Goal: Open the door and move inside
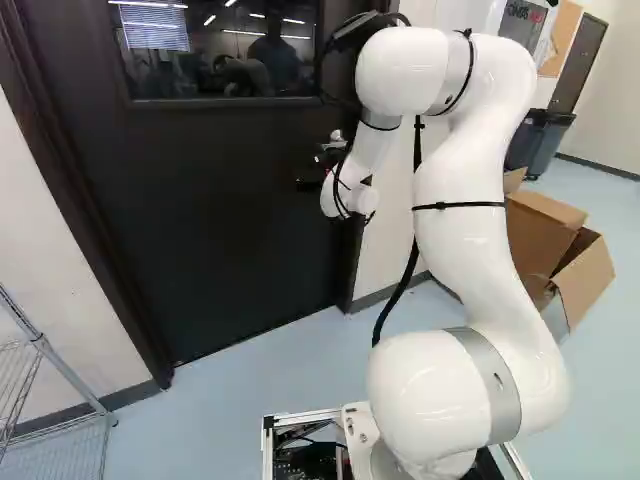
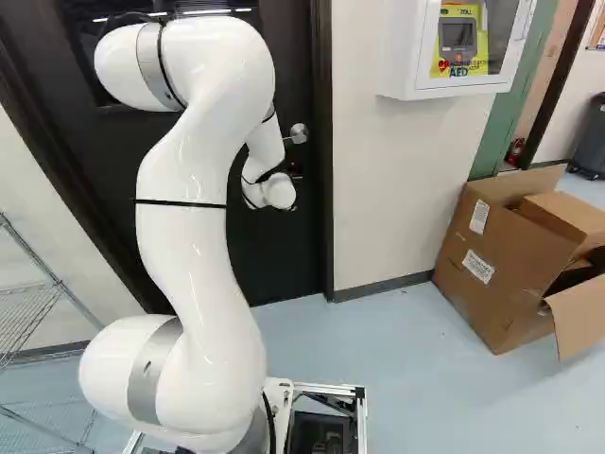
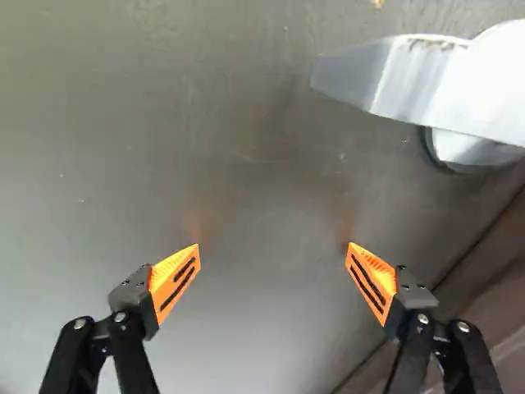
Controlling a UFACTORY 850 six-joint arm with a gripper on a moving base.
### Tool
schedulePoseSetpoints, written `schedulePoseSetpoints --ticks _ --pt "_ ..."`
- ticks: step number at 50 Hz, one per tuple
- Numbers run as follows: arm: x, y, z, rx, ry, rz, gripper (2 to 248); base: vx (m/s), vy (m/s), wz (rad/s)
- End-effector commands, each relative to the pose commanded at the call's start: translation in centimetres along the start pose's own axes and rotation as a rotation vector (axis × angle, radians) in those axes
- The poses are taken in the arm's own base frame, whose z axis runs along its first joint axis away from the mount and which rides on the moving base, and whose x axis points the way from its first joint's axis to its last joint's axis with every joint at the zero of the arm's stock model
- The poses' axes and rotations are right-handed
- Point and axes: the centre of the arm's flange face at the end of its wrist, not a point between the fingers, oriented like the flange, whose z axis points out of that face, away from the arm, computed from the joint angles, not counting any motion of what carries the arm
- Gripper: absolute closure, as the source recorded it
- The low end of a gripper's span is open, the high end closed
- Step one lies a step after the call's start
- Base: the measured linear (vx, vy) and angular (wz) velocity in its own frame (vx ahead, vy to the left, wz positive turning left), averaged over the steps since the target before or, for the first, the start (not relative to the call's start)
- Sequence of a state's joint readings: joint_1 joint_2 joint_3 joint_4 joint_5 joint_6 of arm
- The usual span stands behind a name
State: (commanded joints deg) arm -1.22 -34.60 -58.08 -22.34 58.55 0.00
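- Wide apart at the jaws, with both orange pads (image 3: pixel 177 281) separated and only door face seen between.
- Pointed at the dark door (image 1: pixel 230 220), near its surface, without grip on any part of it.
- Noted silver lever handle (image 3: pixel 418 78) ahead of the jaws, on the side nearer the brown door frame (image 3: pixel 496 287); apart from both pads, free end aimed inward across the door face.
- Recorded as shut in its frame: door, with window (image 1: pixel 220 50) set in the upper part.
- Seen rising right of the middle in the left base view, left of the middle in the right base view: white arm (image 1: pixel 460 220), bent over at the top, far end down beside the handle.
- Logged near the far end, in the left base view: black cable (image 1: pixel 400 285), hanging beside the arm.
- Mounted on the wall right of the door: white cabinet (image 2: pixel 406 66) with yellow device (image 2: pixel 458 40).
- Found on the pale blue floor (image 2: pixel 406 378), below and right of the cabinet: open cardboard box (image 2: pixel 496 274).
- Standing at the left of both base views: wire rack (image 1: pixel 60 365).
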Motion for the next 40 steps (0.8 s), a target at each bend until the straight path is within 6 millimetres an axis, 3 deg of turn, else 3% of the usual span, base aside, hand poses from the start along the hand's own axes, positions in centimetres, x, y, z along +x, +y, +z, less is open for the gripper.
schedulePoseSetpoints --ticks 40 --pt "-0.5 1.4 8.2 0.030 0.073 -0.047 3 0.000 0.000 0.000"
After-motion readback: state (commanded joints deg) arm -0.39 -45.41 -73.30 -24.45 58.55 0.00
